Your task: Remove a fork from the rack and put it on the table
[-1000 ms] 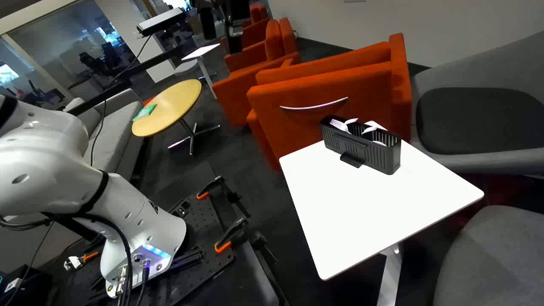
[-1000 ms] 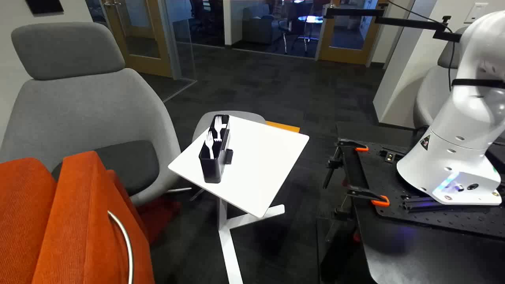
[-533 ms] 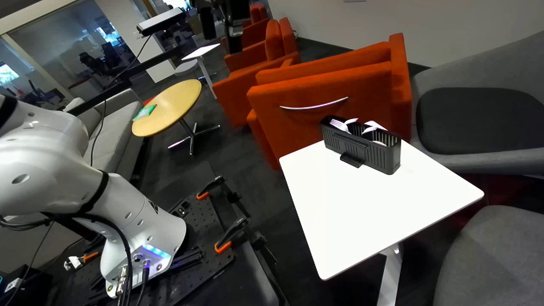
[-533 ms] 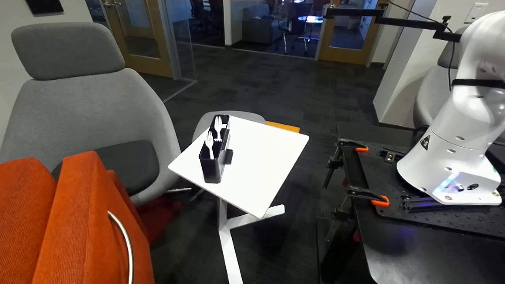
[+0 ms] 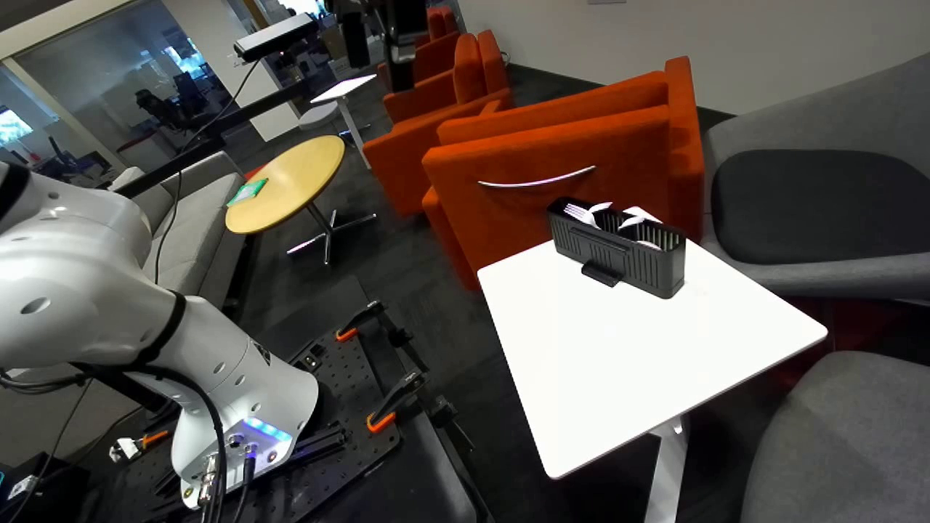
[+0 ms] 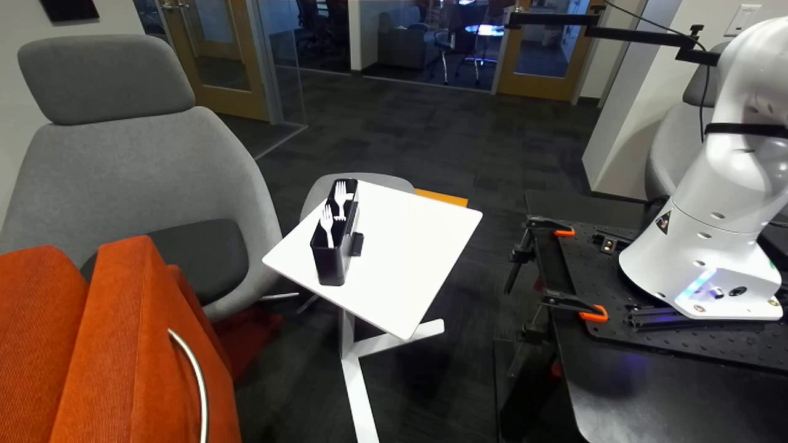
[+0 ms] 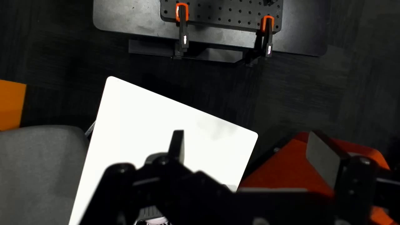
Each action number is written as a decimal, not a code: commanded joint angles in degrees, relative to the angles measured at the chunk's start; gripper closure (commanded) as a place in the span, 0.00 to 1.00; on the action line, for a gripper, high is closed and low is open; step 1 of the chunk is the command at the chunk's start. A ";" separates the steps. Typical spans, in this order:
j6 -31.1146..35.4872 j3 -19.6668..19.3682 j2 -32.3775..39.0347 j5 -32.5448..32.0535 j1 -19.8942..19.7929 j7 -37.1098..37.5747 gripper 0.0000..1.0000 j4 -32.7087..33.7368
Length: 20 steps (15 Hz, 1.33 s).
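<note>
The black rack (image 5: 625,250) stands upright on the white square table (image 5: 639,363); both also show in an exterior view, the rack (image 6: 332,266) near one edge of the table (image 6: 409,252). White forks (image 6: 327,223) lean in the rack, tines up; a fork (image 5: 579,213) also shows in an exterior view among other white utensil ends. In the wrist view my gripper (image 7: 251,148) is open and empty, fingers wide apart, above the table (image 7: 134,118). There the rack (image 7: 149,213) is mostly hidden behind the gripper body. The gripper (image 5: 379,76) hangs dark at the top of an exterior view.
Orange armchairs (image 5: 559,160) and a grey chair (image 6: 148,172) stand close around the table. The robot's black base table (image 6: 665,375) carries clamps (image 6: 557,226) on its edge. A round wooden table (image 5: 287,185) stands farther off.
</note>
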 commanded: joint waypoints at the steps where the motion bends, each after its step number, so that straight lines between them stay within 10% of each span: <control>1: -0.13 1.33 0.19 0.35 -1.55 -0.38 0.00 0.12; 8: 14.28 -0.56 14.92 6.38 -3.68 -2.38 0.00 7.05; 15: 16.59 2.30 36.39 16.02 -10.45 -5.42 0.00 19.66; 20: 17.32 4.65 37.71 13.70 -12.31 -4.34 0.00 19.22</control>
